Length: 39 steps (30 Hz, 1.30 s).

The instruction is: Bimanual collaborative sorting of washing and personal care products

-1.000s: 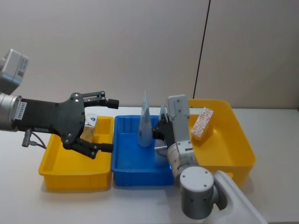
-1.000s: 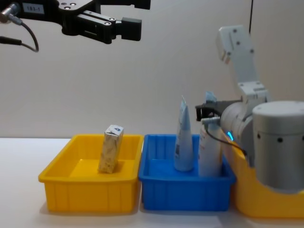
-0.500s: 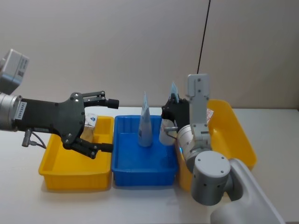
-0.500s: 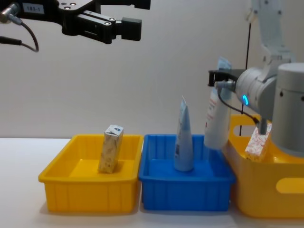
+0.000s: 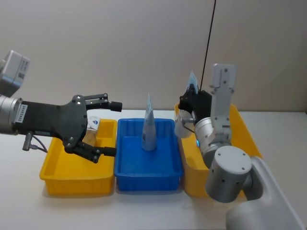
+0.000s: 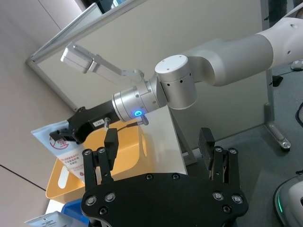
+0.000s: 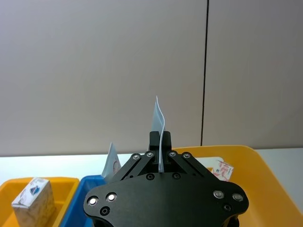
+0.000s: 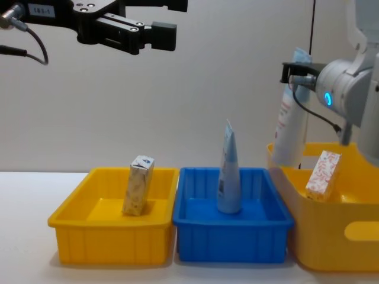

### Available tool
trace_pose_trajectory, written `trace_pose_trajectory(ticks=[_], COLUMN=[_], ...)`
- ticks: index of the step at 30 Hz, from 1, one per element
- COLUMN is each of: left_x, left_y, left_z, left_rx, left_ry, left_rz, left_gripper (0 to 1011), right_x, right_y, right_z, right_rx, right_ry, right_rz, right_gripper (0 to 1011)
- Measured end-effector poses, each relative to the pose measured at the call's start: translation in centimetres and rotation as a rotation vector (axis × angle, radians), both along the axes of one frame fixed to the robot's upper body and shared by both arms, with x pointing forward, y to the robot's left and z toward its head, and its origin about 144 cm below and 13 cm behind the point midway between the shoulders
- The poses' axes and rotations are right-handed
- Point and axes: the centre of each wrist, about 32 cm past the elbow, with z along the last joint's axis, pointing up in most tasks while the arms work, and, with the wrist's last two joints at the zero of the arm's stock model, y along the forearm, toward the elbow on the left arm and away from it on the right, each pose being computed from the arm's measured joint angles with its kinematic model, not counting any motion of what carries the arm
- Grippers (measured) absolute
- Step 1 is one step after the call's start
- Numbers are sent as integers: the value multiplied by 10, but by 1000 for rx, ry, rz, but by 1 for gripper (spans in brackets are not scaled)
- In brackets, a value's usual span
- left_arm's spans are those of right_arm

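Head view: the left tool (image 5: 108,128) hangs open and empty above the left yellow bin (image 5: 57,179), its two black fingers spread wide. A small carton (image 5: 92,125) stands in that bin behind it. One tapered tube (image 5: 149,125) stands upright in the blue bin (image 5: 148,175). The right tool (image 5: 192,101) is clamped on the pointed top of a second tube (image 5: 184,124), which hangs in the air over the near-left rim of the right yellow bin (image 5: 192,170), clear of the blue bin.

Left wrist view: the open left tool frames the right arm farther off, which carries the hanging tube with red print on its side.

Right wrist view: the right tool's fingers (image 7: 166,140) pinch the flat crimped end of the held tube. Beyond it are the carton on the left, the tip of the standing tube in the middle, and a red-printed carton (image 7: 222,169) in the right yellow bin.

Chest view: the held tube hangs with its base just above that bin's rim, and the red-printed carton leans inside it.

Judging by how things lie, sorting is partly done: one carton sits in each yellow bin, one tube is in the blue bin, and the held tube is still to be set down. I cannot tell which bin it is meant for.
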Motion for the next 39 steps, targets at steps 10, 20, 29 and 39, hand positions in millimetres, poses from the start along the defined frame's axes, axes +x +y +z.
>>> trace_pose_trajectory(ticks=[10, 20, 29, 39], left_x=[0, 0, 0, 0], left_y=[0, 0, 0, 0], left_z=[0, 0, 0, 0], left_rx=[0, 0, 0, 0], left_ry=[0, 0, 0, 0], left_rz=[0, 0, 0, 0], left_gripper=[1001, 1001, 1001, 1001], right_x=[4, 12, 17, 19], right_y=[-13, -27, -36, -41], right_z=[8, 3, -10, -22], right_rx=[29, 14, -30, -107], right_ry=[-26, -24, 11, 85], right_rz=[-51, -117, -155, -162], right_gripper=[0, 0, 0, 0])
